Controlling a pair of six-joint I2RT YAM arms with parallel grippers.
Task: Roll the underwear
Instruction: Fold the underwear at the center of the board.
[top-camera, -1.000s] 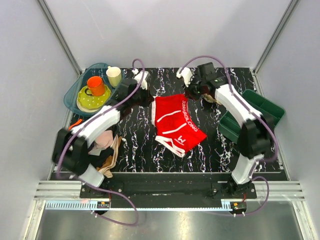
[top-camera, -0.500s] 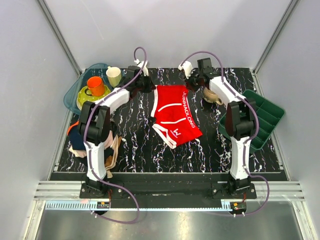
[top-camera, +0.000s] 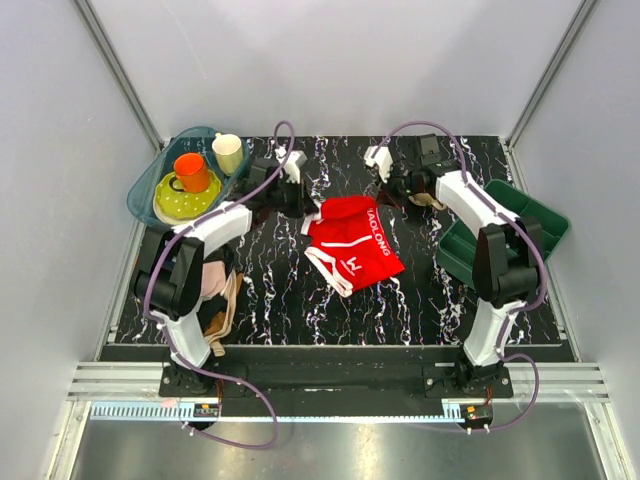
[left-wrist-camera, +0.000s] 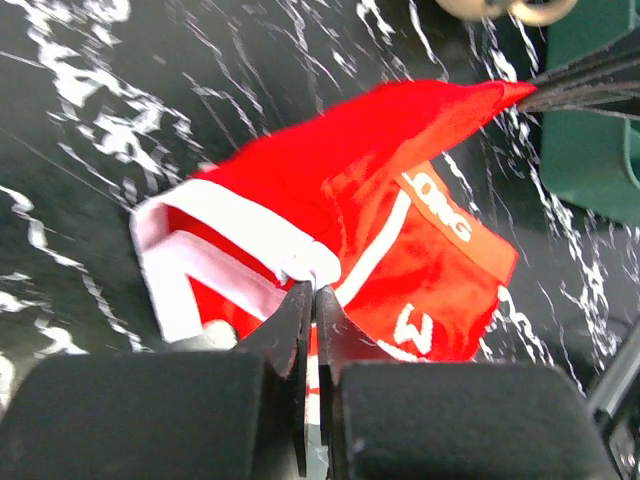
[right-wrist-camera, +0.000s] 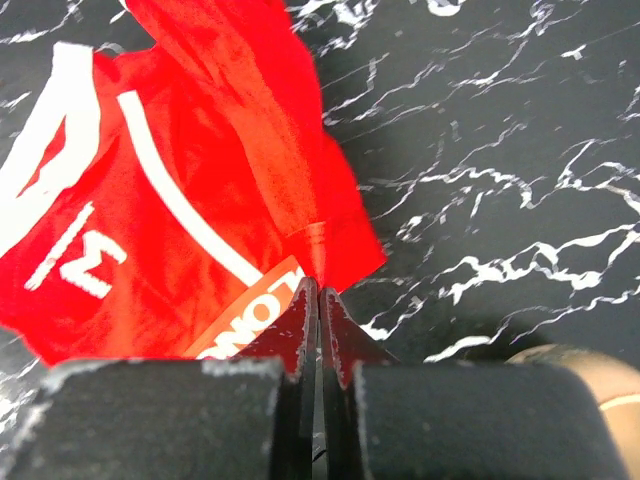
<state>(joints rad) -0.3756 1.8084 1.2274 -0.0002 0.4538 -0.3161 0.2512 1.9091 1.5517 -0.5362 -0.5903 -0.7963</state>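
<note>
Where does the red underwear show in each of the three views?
Top external: underwear near the centre.
Left wrist: underwear across the middle, white trim pinched in the left fingers.
Right wrist: underwear upper left, edge pinched in the right fingers.
Shared landmark: its white logo.

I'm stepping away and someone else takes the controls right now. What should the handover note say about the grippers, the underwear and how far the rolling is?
Left gripper: shut on the underwear, pinching the white trim at its far left corner.
Right gripper: shut on the red fabric at the far right corner.
Underwear: mid-table, far edge lifted between the two grippers, near part lying on the surface.
Done: both far corners gripped and raised.
Left: bring that edge over and roll; no roll is formed yet.
</note>
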